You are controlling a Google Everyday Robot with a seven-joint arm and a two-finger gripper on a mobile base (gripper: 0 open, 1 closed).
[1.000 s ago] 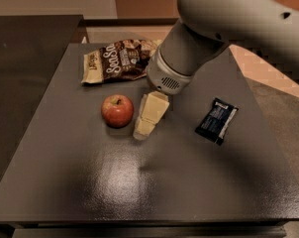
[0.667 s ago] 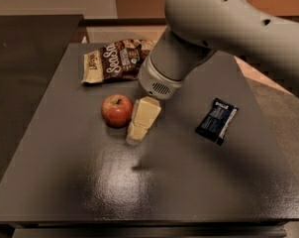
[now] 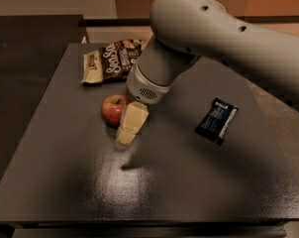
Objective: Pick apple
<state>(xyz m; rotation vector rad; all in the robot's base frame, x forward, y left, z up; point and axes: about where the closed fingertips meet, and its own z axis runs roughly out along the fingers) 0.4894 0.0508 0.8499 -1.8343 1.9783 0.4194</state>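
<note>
Camera view looking down on a dark glossy table (image 3: 154,197). Nearest of the things, a cream-coloured gripper (image 3: 129,127), angled down toward the tabletop left of centre, just beside the right flank of the apple (image 3: 112,109). Contact uncertain; spread or closed, cannot tell. Just behind and left of it, the apple: small, round, red, resting on the table, not lifted.

Judged step: closing in for the grasp. To do it well: centre on the widest part of the fruit, stay low, squeeze gently so as not to nudge a round thing into a roll, then lift straight up.

Off to the right, well apart, a small dark packet (image 3: 216,120), lying flat, seemingly sealed, contents hidden. Higher up, a bulky grey arm (image 3: 199,33) reaching in from the far right. Farthest, at the far left, a brown-and-white snack bag (image 3: 112,61), lying flat, apparently closed, contents unseen.
</note>
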